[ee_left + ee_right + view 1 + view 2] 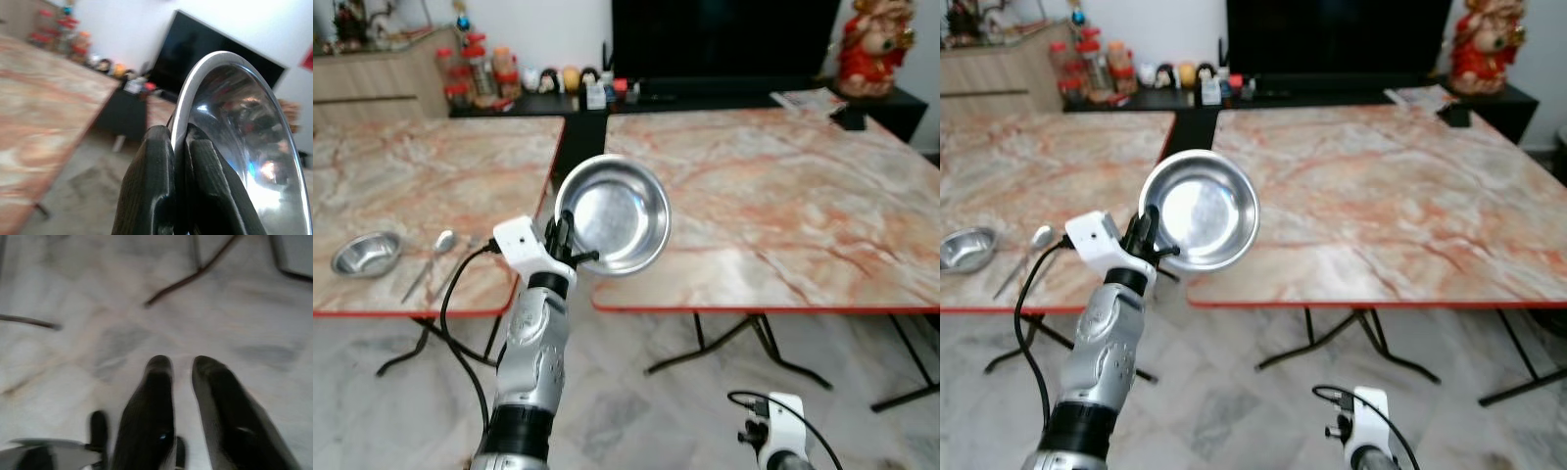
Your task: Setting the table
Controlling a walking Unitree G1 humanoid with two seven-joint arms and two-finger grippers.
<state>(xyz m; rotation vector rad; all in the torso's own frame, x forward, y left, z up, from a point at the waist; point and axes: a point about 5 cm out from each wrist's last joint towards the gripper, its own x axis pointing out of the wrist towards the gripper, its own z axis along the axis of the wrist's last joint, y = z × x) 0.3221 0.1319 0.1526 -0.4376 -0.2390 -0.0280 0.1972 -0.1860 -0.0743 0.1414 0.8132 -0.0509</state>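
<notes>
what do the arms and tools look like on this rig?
Left arm: silver segmented shell, black joint bands, white wrist block, looping black cable. Left tool: two long matte-black ribbed fingers. Right tool: same rounded black fingers, white wrist housing, black cable.

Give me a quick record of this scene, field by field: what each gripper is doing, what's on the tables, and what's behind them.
left gripper: shut on the rim of the steel bowl, held up, tilted, over the gap between the tables
right gripper: hangs low above the floor, holding nothing, fingers slightly apart
left table: small steel bowl and spoon near the front edge
right table: bare at the near side
background: dark television, red figurine, jars
</notes>
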